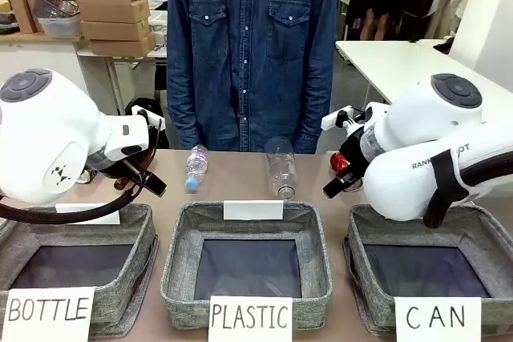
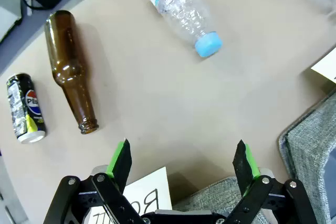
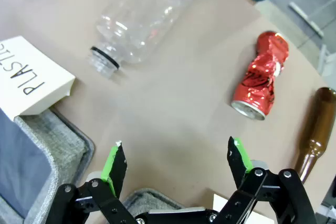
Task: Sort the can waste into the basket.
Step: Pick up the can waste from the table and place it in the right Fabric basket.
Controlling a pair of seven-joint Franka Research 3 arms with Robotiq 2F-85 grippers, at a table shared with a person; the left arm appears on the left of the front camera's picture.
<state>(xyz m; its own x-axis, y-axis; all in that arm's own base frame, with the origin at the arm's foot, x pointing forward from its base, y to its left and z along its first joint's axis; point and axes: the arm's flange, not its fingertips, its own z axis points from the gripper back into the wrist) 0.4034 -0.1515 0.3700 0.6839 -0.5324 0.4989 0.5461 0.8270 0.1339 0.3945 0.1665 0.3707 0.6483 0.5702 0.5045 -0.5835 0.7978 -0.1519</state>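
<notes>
A crushed red can [image 3: 261, 74] lies on the brown table, ahead and to the right of my right gripper [image 3: 177, 163], which hangs open above bare tabletop. A dark can with yellow and blue print [image 2: 25, 108] lies at the left, well off to the side of my open left gripper [image 2: 184, 163]. Nothing is between either pair of fingers. The grey basket [image 1: 361, 294] with the "CAN" sign [image 1: 437, 318] stands at the front right, under my right arm, and looks empty.
A brown glass bottle [image 2: 68, 69] lies beside the dark can, another [image 3: 315, 129] near the red can. Two clear plastic bottles [image 1: 195, 167] [image 1: 280, 167] lie mid-table. The "PLASTIC" basket [image 1: 180, 278] and "BOTTLE" basket [image 1: 140, 262] line the front edge. A person [image 1: 252, 46] stands at the far side.
</notes>
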